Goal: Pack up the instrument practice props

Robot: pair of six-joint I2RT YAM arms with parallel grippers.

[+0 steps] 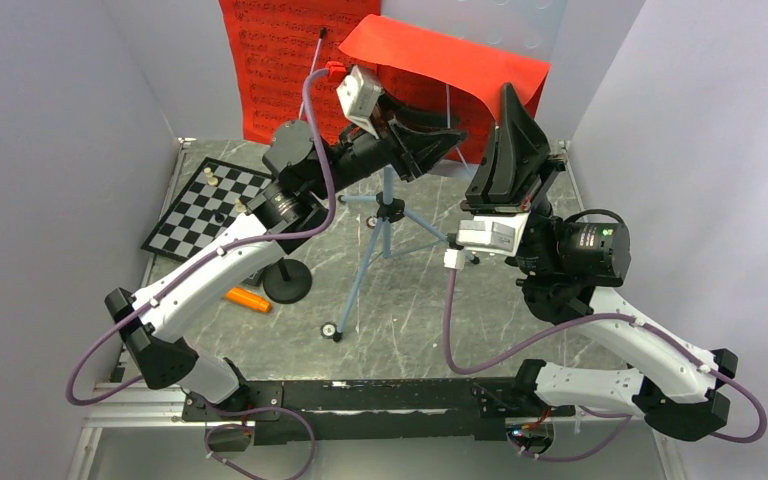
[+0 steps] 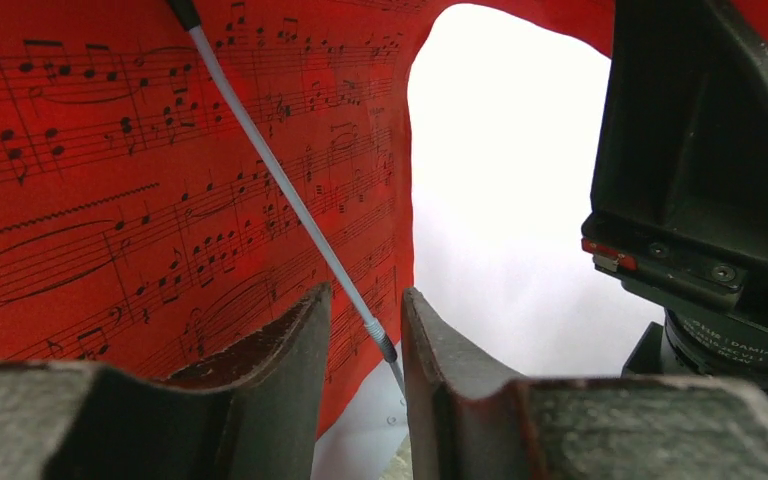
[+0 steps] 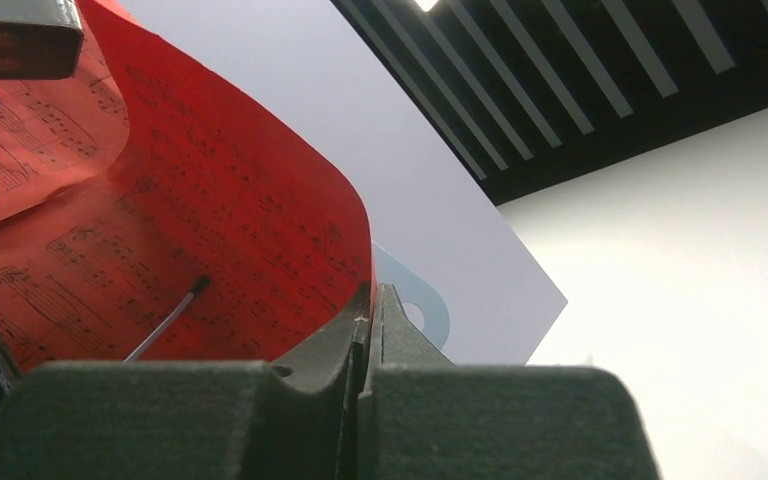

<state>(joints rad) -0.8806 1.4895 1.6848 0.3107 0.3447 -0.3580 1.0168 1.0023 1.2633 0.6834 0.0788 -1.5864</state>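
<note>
The light-blue tripod music stand [image 1: 385, 228] stands mid-table, its perforated desk [image 1: 525, 25] at the back. One red music sheet [image 1: 270, 70] hangs flat at the back left. A second red sheet [image 1: 440, 55] curls forward, and my right gripper [image 1: 511, 97], pointing up, is shut on its edge [image 3: 260, 200]. My left gripper [image 1: 447, 140] is raised beside that sheet, its jaws a little apart and empty [image 2: 365, 320]. A thin page-holding arm of the music stand [image 1: 287, 281] shows beyond them. The orange microphone [image 1: 248, 299] lies on the table.
A black-and-white chessboard [image 1: 205, 205] with pieces lies at the back left. Grey walls close in the left, right and back. The right gripper's body [image 2: 700, 150] is close to the left gripper's right side. A corner of the stand's desk [image 3: 415, 298] shows behind the right jaws.
</note>
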